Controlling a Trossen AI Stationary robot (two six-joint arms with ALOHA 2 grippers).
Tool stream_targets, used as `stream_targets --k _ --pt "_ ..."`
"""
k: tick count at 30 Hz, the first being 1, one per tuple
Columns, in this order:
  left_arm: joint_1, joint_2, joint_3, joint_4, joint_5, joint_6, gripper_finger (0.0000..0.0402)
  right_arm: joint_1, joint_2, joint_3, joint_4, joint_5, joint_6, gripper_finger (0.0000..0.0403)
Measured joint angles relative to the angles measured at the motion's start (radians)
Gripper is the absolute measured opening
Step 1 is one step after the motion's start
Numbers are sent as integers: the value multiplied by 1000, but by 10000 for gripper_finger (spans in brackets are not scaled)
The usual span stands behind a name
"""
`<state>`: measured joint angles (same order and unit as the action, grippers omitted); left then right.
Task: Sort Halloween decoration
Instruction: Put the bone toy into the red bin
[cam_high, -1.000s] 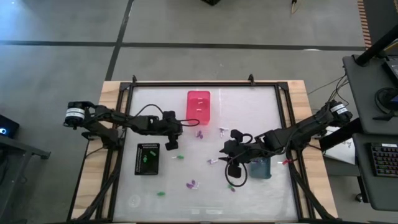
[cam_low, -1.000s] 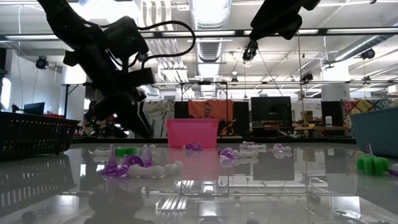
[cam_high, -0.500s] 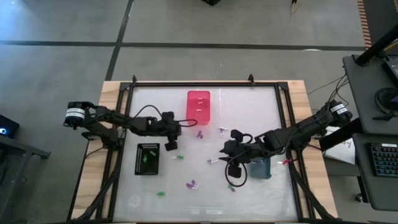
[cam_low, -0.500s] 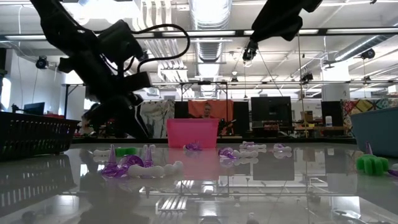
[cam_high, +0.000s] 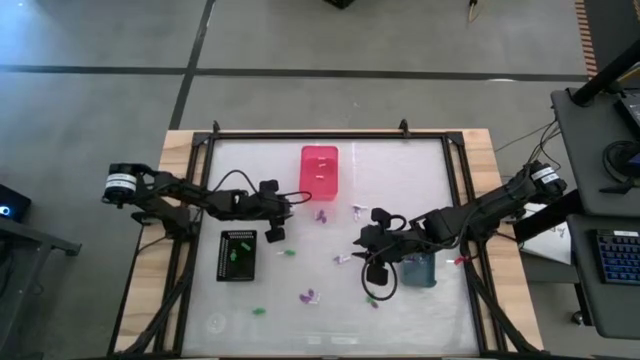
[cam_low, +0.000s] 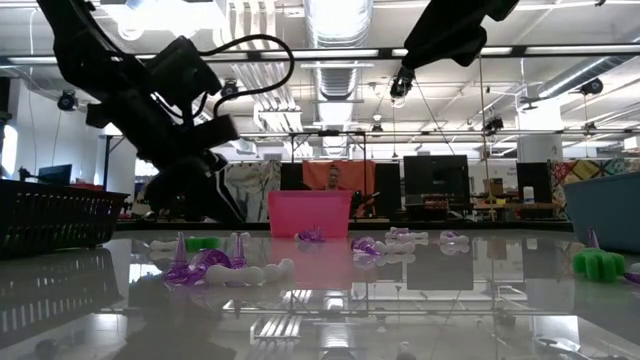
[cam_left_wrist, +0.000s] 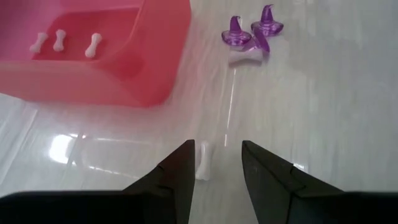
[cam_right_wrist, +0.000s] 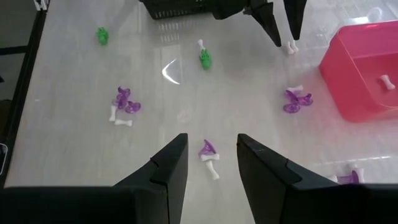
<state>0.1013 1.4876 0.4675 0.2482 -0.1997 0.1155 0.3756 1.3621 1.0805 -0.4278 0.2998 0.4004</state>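
Observation:
The Halloween decoration is small green, purple and white pieces scattered on the white table (cam_high: 330, 320). My left gripper (cam_left_wrist: 217, 146) is open and slants down next to the pink bin (cam_high: 320, 170). A white bone piece (cam_left_wrist: 203, 163) lies on the table between its fingertips, close to one finger. My right gripper (cam_right_wrist: 211, 140) hangs open above the table's middle right, over a purple hat with a white bone (cam_right_wrist: 208, 155). In the right wrist view the left fingers (cam_right_wrist: 273, 25) stand over that same white bone piece (cam_right_wrist: 290, 45). My left gripper has its open fingers on either side of the white bone piece (cam_left_wrist: 203, 163), slanting down from the table's left. The bone lies flat on the table close to one finger (cam_left_wrist: 183, 165). Whether that finger touches it, I cannot tell.
The pink bin (cam_left_wrist: 93, 56) holds three white bones. A black bin (cam_high: 238, 255) sits at the near left, a grey-blue bin (cam_high: 420, 270) at the right. Purple hats (cam_left_wrist: 249, 34), green pieces (cam_right_wrist: 205, 59) and more purple pieces (cam_right_wrist: 124, 99) lie about.
My left gripper has sunk toward the table and tipped further downward, staying beside the pink bin. My right arm has kept still.

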Motion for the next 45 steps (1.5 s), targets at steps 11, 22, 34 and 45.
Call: stream_targets --k 11,22,34,45 --pt "0 0 -10 6 0 1 115 0 0 0 0 0 1 128" --pt "0 0 -12 7 0 3 115 0 0 0 0 0 8 128" --pt "1 0 -12 80 -3 15 115 0 0 0 0 0 8 128" --pt "1 0 -18 82 -3 15 115 0 0 0 0 0 8 128"
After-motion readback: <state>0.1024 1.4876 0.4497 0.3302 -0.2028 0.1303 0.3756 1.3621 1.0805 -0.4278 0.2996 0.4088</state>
